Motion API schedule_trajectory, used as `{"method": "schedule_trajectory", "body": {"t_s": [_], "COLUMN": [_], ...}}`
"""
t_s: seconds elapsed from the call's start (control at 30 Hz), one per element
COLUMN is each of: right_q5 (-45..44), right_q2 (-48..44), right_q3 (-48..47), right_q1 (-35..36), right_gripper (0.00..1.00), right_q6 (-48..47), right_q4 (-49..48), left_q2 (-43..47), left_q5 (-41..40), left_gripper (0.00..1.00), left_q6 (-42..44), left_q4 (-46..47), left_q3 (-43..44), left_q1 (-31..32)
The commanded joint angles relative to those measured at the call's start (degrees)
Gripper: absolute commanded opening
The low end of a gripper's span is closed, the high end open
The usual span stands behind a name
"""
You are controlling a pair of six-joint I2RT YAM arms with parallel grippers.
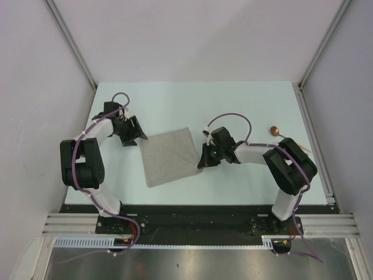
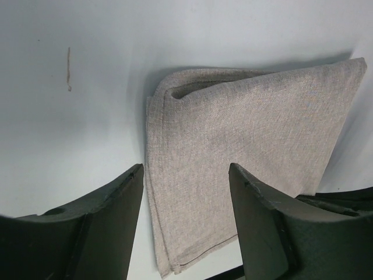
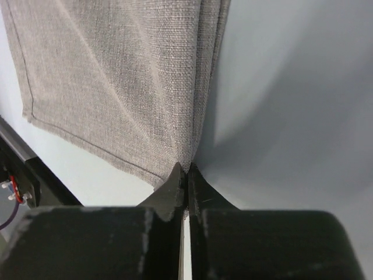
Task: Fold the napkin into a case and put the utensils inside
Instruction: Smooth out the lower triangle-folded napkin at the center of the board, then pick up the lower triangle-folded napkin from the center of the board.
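Pale table (image 1: pixel 245 105) had the folded napkin (image 1: pixel 169 156) flat in the middle, right gripper (image 3: pixel 186 170) pinched tight on its corner, probably to pull another fold over, while the left gripper (image 2: pixel 186 168) hung spread apart at the opposite edge.

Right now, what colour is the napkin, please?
The napkin is plain grey-beige, clearest from the left wrist.

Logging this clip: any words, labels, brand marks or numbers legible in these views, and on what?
None readable. The napkin is plain fabric; the table, left gripper and right gripper show no marking; the spoon is too small to check.
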State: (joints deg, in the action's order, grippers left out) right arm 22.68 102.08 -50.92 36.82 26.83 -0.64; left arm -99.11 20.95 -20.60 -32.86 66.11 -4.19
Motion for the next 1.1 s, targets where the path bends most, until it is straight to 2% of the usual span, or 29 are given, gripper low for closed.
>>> {"method": "schedule_trajectory", "body": {"t_s": [0.0, 0.03, 0.13, 0.2, 0.33, 0.43, 0.57, 0.6, 0.63, 0.73, 0.83, 0.9, 1.07], "right_q5": [-6.5, -6.4, -8.9, -13.2, -31.0, -35.3, -33.3, -33.0, -32.5, -32.7, -29.9, -29.3, -30.1], "right_q2": [-3.9, -4.7, -6.3, -6.7, -6.2, -1.5, 8.6, 13.8, 15.8, 23.1, 28.0, 29.8, 34.1], "right_q3": [2.7, 2.6, 0.8, -3.7, -15.8, -26.5, -41.5, -44.8, -51.2, -60.9, -67.1, -68.9, -72.1], "right_q1": [-1.9, -1.7, -0.1, 2.2, 8.2, 12.9, 17.1, 17.8, 18.6, 22.4, 24.4, 25.3, 26.8], "right_gripper": [0.01, 0.2, 0.47, 0.54, 0.67, 0.7, 0.71, 0.71, 0.7, 0.65, 0.59, 0.56, 0.54], "right_q6": [-3.5, -4.2, -4.8, -5.4, -6.6, -6.7, -4.7, -3.5, -3.3, -3.4, -2.0, -1.3, -0.3], "right_q4": [5.5, 6.0, 9.6, 13.5, 25.7, 30.3, 33.5, 34.5, 35.8, 36.2, 35.8, 35.6, 36.9], "left_q2": [1.4, 1.7, 5.1, 10.2, 18.6, 24.0, 27.7, 28.3, 29.2, 30.5, 32.3, 33.8, 32.8], "left_q5": [3.0, 2.8, -2.6, -9.2, -22.6, -29.3, -33.9, -34.6, -35.2, -37.2, -37.7, -34.9, -29.7], "left_gripper": [0.66, 0.66, 0.66, 0.66, 0.66, 0.67, 0.68, 0.68, 0.68, 0.69, 0.69, 0.69, 0.69], "left_q6": [-1.2, -1.3, -2.5, -4.4, -10.3, -14.8, -18.5, -18.9, -19.5, -21.1, -21.6, -21.8, -22.1], "left_q4": [3.0, 3.2, 3.0, 3.5, 1.3, -0.3, -1.7, -2.5, -2.9, -5.0, -4.3, -1.2, -0.3], "left_q3": [-0.6, -0.5, 0.1, -1.0, -2.5, -3.5, -2.9, -2.6, -2.1, -0.6, -1.3, -4.3, -5.7], "left_q1": [0.1, 0.1, 0.1, 0.1, -0.7, -1.2, -1.6, -2.0, -2.1, -3.0, -3.1, -3.4, -5.5]}}
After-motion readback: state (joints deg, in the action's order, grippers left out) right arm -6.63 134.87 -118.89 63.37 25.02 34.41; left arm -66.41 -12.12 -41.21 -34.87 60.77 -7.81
